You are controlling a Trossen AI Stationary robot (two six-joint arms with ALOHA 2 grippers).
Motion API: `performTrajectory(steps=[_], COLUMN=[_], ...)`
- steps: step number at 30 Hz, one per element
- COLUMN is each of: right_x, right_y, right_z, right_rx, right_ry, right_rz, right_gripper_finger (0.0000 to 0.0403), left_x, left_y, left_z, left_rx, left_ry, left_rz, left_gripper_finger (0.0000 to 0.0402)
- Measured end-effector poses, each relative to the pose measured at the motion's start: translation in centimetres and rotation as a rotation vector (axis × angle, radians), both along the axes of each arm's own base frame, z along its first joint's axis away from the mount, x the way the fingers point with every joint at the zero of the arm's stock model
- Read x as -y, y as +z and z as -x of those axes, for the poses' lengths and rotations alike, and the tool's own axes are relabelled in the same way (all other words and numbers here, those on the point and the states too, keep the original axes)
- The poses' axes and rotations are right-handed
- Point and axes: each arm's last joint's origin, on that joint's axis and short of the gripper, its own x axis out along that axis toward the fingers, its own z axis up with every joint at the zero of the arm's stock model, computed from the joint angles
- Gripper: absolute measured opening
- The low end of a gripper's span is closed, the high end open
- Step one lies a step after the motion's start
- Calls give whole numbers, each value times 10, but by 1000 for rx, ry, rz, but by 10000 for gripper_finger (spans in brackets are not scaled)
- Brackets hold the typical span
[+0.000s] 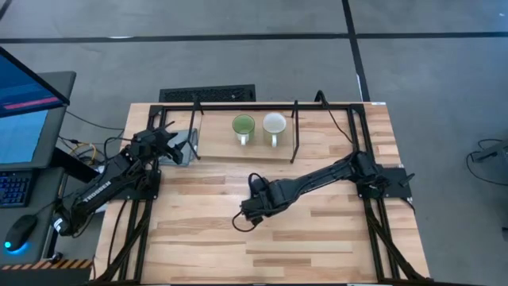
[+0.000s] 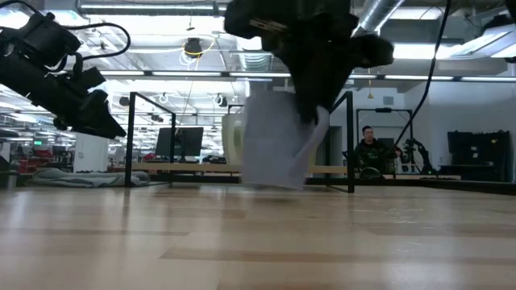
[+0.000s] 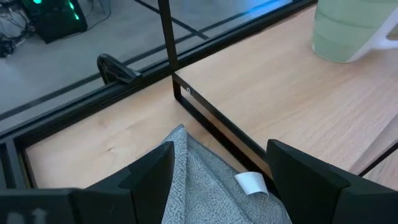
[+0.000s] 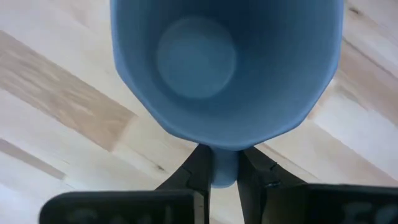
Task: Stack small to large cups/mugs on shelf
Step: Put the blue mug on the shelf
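Observation:
My right gripper [image 4: 222,177] is over the middle of the table [image 1: 252,210], shut on the blue-grey mug [image 4: 227,62]. That mug shows pale and tilted in the low view [image 2: 274,141]. The green mug [image 1: 244,127] and the white mug [image 1: 274,125] stand side by side on their bases on the shelf board [image 1: 325,143]. My left gripper [image 1: 173,148] hovers at the shelf's left end, part open above a grey cloth [image 3: 199,186]. The green mug [image 3: 348,28] stands beyond it. My right gripper pinches the blue-grey mug's handle [image 4: 222,163] between its two fingers [image 4: 194,171], coming from above at a slant. The mug's open mouth faces the wrist camera. It hangs tilted below the gripper, apparently clear of the tabletop. My left gripper has nothing between its fingers [image 3: 146,180]. The cloth lies on the table below them, with a white tag [image 3: 250,182] near one finger. It is at the shelf's left end.
The shelf's black frame has upright rods [image 1: 195,119] [image 1: 295,131] and a low rail [image 3: 211,121] along the board's edge. A black grille [image 1: 208,94] lies past the far edge. A monitor and keyboard [image 1: 24,119] stand left of the table. A person [image 2: 371,149] sits in the room behind.

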Motion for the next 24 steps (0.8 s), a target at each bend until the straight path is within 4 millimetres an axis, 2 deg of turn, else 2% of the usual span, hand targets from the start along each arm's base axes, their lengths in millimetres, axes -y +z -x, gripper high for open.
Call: performTrajectory(steps=[7, 17, 24], right_x=[6, 6, 4], right_y=[-11, -11, -11], right_z=[-6, -8, -11], right_rx=[-13, 31, 62], right_ry=[-65, -229, -214], right_rz=[3, -16, -32], right_gripper_finger=[61, 61, 63], left_x=[0, 0, 0], left_y=[0, 0, 0], left_z=[0, 0, 0], left_rx=[-1, -2, -12], left_ry=[-1, -1, -8], left_rz=[1, 1, -7], left_gripper_finger=[248, 248, 248])
